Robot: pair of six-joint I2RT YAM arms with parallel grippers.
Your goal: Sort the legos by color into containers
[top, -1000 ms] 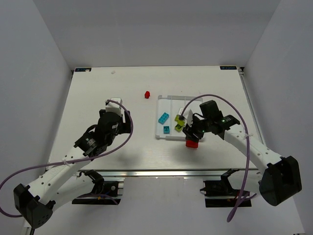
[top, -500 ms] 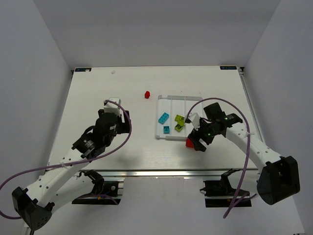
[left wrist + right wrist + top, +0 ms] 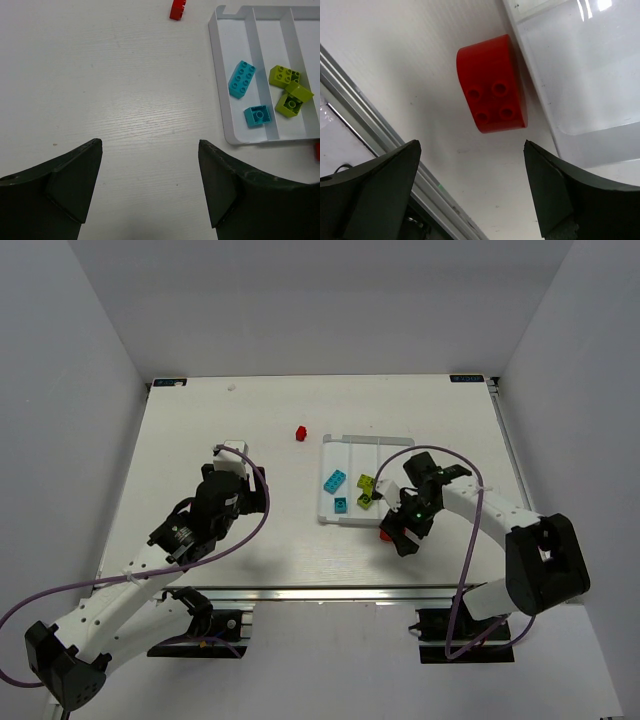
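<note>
The white desk (image 3: 200, 420) carries one white tray (image 3: 330, 443), right of centre, divided into three long compartments.

Left gripper (image 3: 232, 450): it hangs over bare desk left of the tray. The left wrist view shows its jaws (image 3: 150, 145) spread wide with nothing between them.

Right gripper (image 3: 398, 538): it sits low at the tray's near edge. The top view hides most of what lies under it. The right wrist view shows the fingers (image 3: 375, 190) wide apart and touching nothing.

Brick count: seven.
- Red, two. One red brick (image 3: 492, 90) lies studs up on the desk, just beside the tray's near wall and between the right fingers. The far red brick (image 3: 300, 432) lies on the desk off the tray's far left corner.
- Cyan, two. The long cyan brick (image 3: 241, 78) and the small cyan brick (image 3: 258, 115) lie in the left compartment.
- Lime, three. The lime bricks (image 3: 290, 102) touch each other in the middle compartment. The left wrist view shows their studs.
</note>
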